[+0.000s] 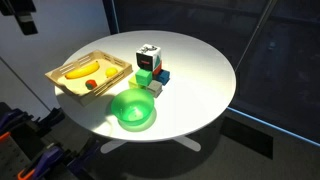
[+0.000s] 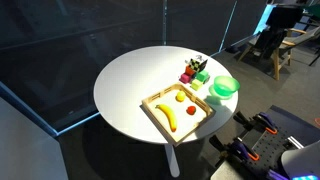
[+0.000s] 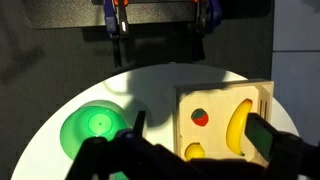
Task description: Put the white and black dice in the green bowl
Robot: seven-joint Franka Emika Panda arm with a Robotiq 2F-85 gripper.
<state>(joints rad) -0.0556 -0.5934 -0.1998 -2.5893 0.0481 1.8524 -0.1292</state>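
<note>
The white and black dice [image 1: 148, 56] stands on the round white table, on top of a cluster of small coloured blocks; it also shows in the other exterior view [image 2: 198, 64]. The green bowl [image 1: 132, 108] sits empty near the table's edge, in front of the blocks, and shows in both the exterior view [image 2: 225, 86] and the wrist view [image 3: 93, 130]. My gripper [image 3: 200, 122] shows in the wrist view. It is open and empty, high up beyond the table's edge, with the bowl to its left. The dice is out of the wrist view.
A wooden tray [image 1: 62, 74] holds a banana [image 1: 84, 69] and small fruit beside the bowl; it also shows in another exterior view [image 2: 150, 105] and the wrist view [image 3: 262, 92]. Small coloured blocks [image 1: 150, 79] lie under the dice. Equipment stands beyond the table edge [image 1: 30, 140].
</note>
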